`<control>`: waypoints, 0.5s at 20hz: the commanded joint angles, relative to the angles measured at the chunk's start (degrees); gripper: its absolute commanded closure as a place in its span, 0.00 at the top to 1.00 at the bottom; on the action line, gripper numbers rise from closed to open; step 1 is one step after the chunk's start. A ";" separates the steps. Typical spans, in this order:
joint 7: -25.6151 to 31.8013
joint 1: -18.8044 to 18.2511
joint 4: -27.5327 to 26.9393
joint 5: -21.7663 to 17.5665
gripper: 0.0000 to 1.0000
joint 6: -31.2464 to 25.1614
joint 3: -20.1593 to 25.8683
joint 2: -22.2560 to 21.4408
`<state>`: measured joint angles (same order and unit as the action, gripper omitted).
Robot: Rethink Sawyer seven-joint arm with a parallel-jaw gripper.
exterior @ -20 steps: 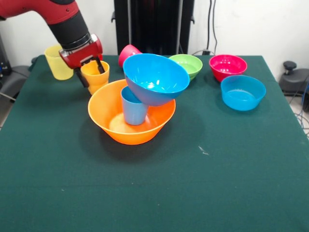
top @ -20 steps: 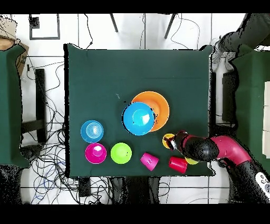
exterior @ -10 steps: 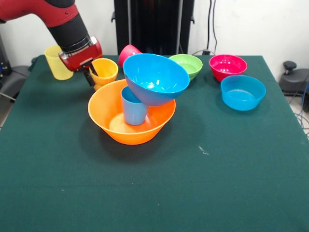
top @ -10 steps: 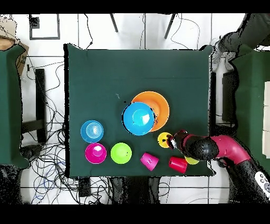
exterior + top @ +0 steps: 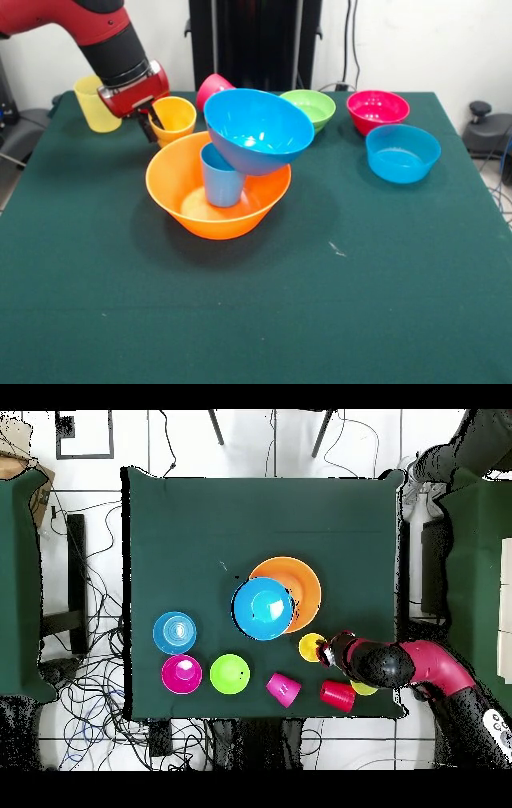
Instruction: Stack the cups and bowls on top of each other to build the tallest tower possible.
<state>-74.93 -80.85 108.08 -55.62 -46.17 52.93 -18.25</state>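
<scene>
Orange cup (image 5: 174, 118) is held by the gripper (image 5: 151, 120), closed on its rim, one finger inside and one outside; whether it is lifted off the worktop (image 5: 256, 320) cannot be told. The tower stands just beside it: large orange bowl (image 5: 180, 200) holding an upright light blue cup (image 5: 220, 182), with the large blue bowl (image 5: 256, 128) tilted on top. Yellow cup (image 5: 94, 104) is partly hidden behind the arm. Pink cup (image 5: 212, 84) lies behind the tilted bowl. Green bowl (image 5: 314, 106), magenta bowl (image 5: 376, 108) and small blue bowl (image 5: 402, 152) sit apart near one corner.

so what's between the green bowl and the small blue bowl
Nothing directly; the magenta bowl sits at the corner of an L with the green bowl and the small blue bowl, touching neither. The overhead view shows it best; the front view makes it look more in between.
</scene>
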 commanded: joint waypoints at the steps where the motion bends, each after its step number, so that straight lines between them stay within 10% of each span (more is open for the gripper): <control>1: 16.94 3.42 -2.63 -4.97 0.00 -0.97 -3.16 -1.45; 10: 14.63 3.40 -0.12 -3.62 0.00 -1.58 -2.61 -4.92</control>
<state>-74.93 -80.85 108.09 -55.62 -46.17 52.76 -19.65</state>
